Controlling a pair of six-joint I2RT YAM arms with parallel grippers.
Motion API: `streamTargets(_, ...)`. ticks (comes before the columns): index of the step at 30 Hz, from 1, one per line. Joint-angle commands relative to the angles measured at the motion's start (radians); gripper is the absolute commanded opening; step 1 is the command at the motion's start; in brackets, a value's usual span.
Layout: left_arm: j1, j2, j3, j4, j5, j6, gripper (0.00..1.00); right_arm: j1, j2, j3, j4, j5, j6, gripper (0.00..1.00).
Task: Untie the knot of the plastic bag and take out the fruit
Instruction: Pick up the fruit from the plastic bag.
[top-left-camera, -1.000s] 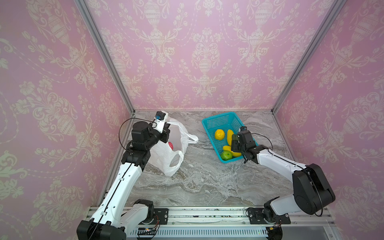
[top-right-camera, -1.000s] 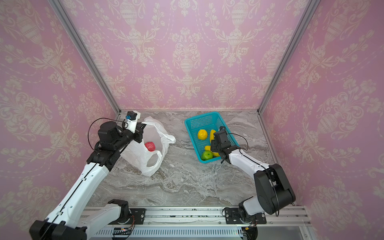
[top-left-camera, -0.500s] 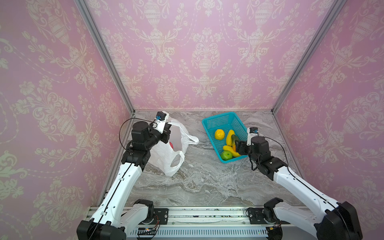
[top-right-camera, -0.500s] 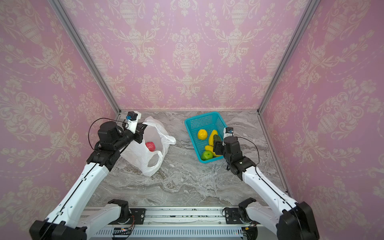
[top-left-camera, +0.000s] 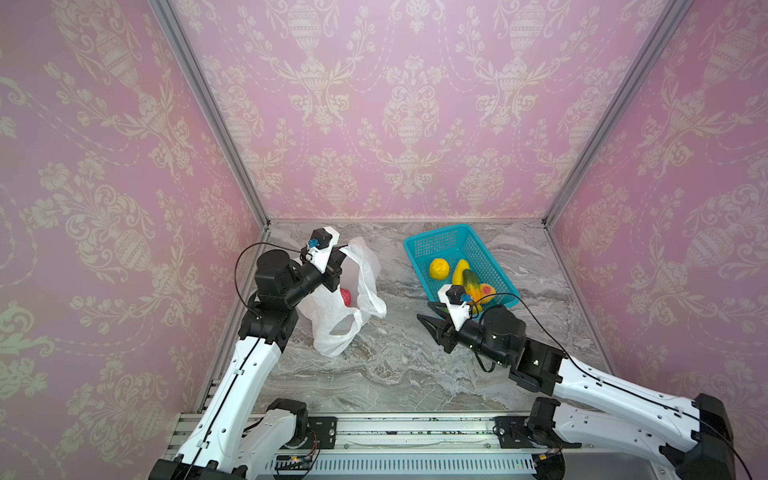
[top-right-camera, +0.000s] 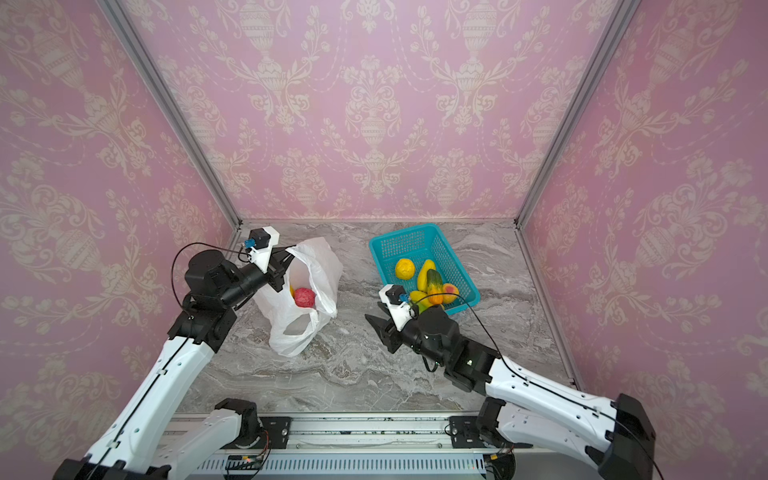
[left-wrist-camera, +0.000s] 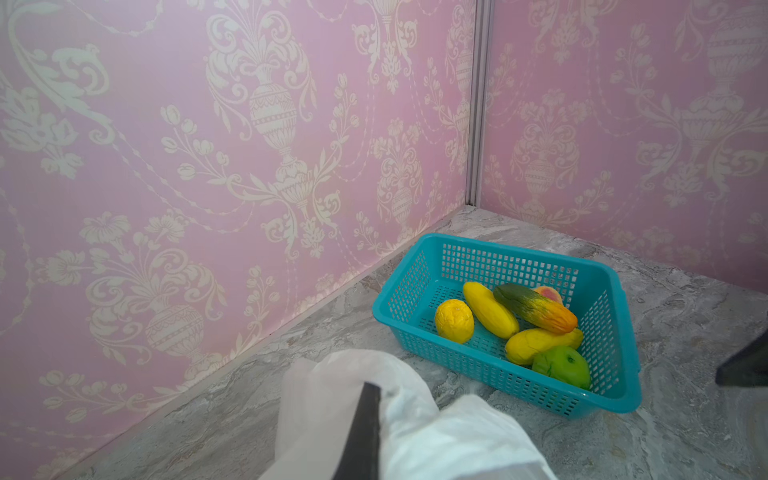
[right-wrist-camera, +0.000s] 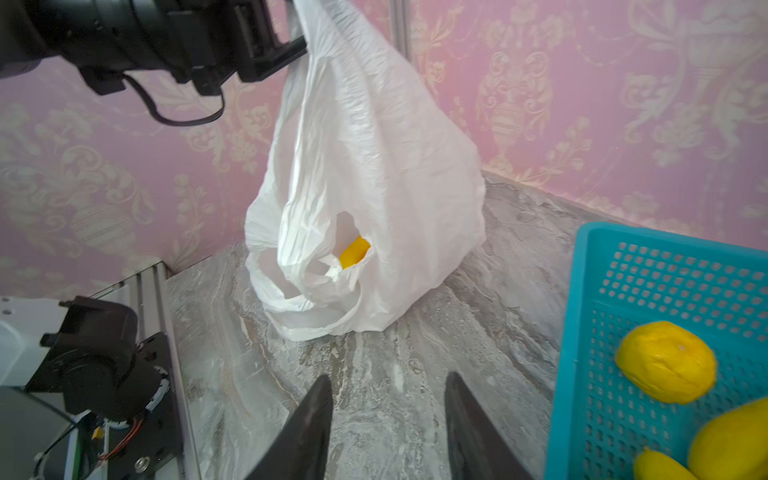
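The white plastic bag (top-left-camera: 365, 291) (top-right-camera: 322, 270) (right-wrist-camera: 374, 166) hangs from my left gripper (top-left-camera: 340, 258) (top-right-camera: 286, 258) (left-wrist-camera: 370, 388), which is shut on the bag's top edge, and its bottom rests on the table. The bag's mouth gapes. A red fruit (top-left-camera: 345, 297) (top-right-camera: 304, 297) lies inside, and a yellow fruit (right-wrist-camera: 354, 251) shows through a handle opening. The knot is out of view. My right gripper (top-left-camera: 424, 311) (top-right-camera: 372, 311) (right-wrist-camera: 388, 378) is open and empty, high over the table between bag and basket, pointing at the bag.
A teal perforated basket (top-left-camera: 440, 235) (top-right-camera: 405, 233) (left-wrist-camera: 498, 246) (right-wrist-camera: 582, 257) stands at the back right and holds several yellow, green and orange fruits (top-left-camera: 439, 268). Pink walls close in three sides. A metal rail (top-left-camera: 374, 432) runs along the front.
My right arm has drawn back out of the basket and swung left and forward over the table, and its jaws have narrowed. The left arm and the bag have shifted a little.
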Motion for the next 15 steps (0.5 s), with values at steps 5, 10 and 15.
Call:
streamTargets(5,-0.003,0.01,0.01,-0.009,-0.021,-0.003,0.0,0.183,0.258,0.148,0.169,0.02,-0.087,0.42)
streamTargets(10,-0.003,0.008,0.008,-0.011,-0.032,-0.002,0.0,0.259,0.384,0.23,0.193,0.006,-0.102,0.4)
streamTargets(15,-0.003,0.018,0.015,-0.018,-0.037,-0.004,0.0,0.29,0.434,0.245,0.264,-0.029,-0.069,0.38)
